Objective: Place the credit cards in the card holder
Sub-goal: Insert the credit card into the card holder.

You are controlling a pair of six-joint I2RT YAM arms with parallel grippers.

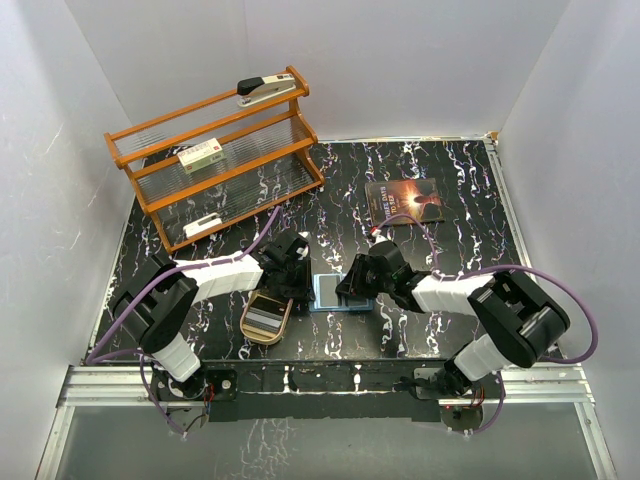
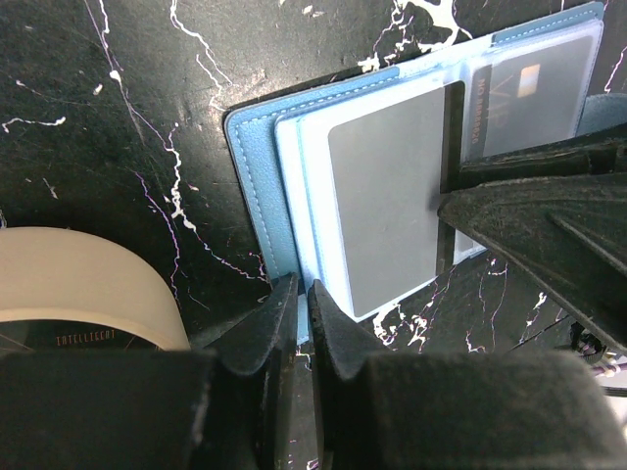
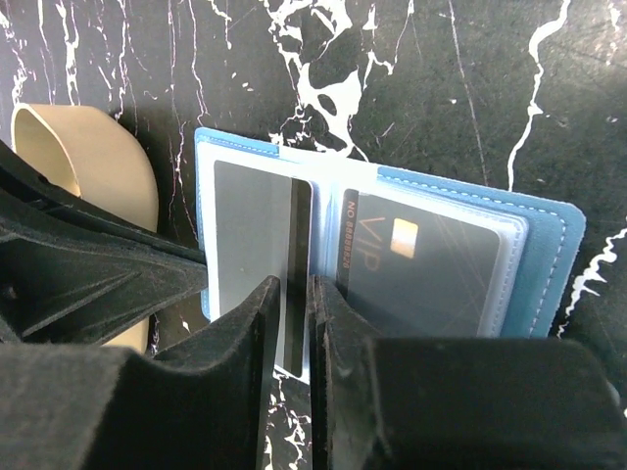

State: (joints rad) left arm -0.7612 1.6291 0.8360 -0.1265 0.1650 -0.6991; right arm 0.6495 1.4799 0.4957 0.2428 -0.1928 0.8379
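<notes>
The blue card holder [image 1: 330,292] lies open flat on the black marble table between my two grippers. A greyish-white credit card [image 3: 250,235] with a dark band sits in its left clear sleeve. A dark VIP credit card [image 3: 431,259] fills the right sleeve. My left gripper [image 2: 302,294] is shut, its tips over the holder's left edge with blue showing through the slit. My right gripper [image 3: 294,289] is shut to a thin slit, its tips over the grey card's dark band. Neither pinches anything that I can see.
A tan oblong wooden tray [image 1: 265,318] lies just left of the holder, with something flat and grey in it. At the back left, a wooden rack [image 1: 215,150] carries a stapler [image 1: 265,88] and a white-green box [image 1: 200,155]. A dark book [image 1: 405,200] lies at the back right.
</notes>
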